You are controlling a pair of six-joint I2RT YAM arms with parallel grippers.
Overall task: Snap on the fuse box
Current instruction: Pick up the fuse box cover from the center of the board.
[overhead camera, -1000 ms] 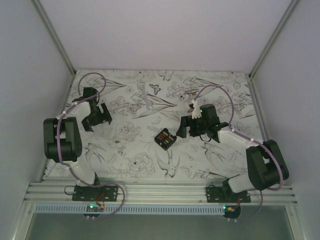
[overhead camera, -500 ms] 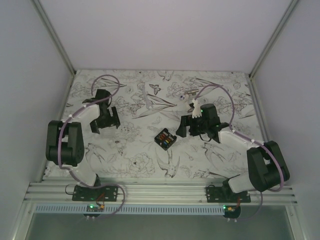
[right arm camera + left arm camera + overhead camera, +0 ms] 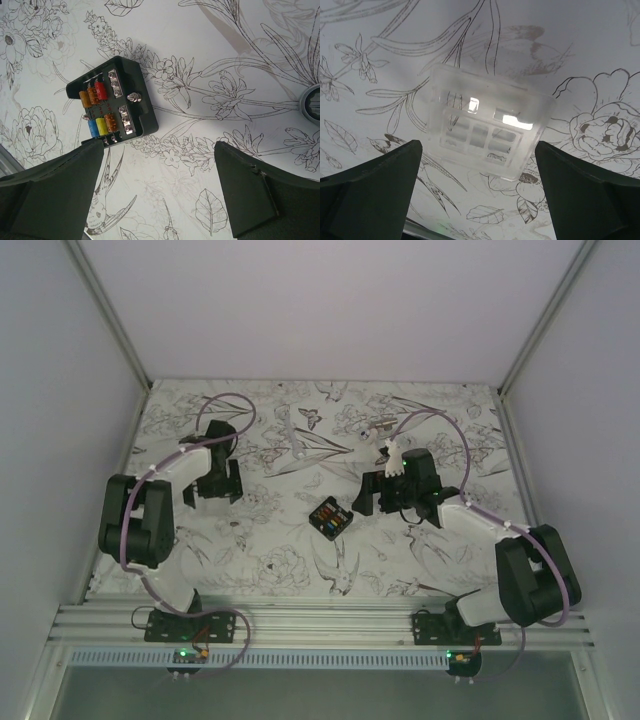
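Shows the small black square plastic fuse box (image 3: 329, 517), its red, orange, yellow and blue fuses (image 3: 100, 107) facing up, lying on the white flower-printed table cloth (image 3: 270, 560) near the middle, between both arms. Finds the right gripper (image 3: 385, 495) just beside it and not touching, spread wide and holding nothing. Catches the left gripper (image 3: 213, 483) equally wide and empty, poised over a clear, ribbed, rectangular plastic cover (image 3: 487, 127) resting flat on the cloth, apart from the box.
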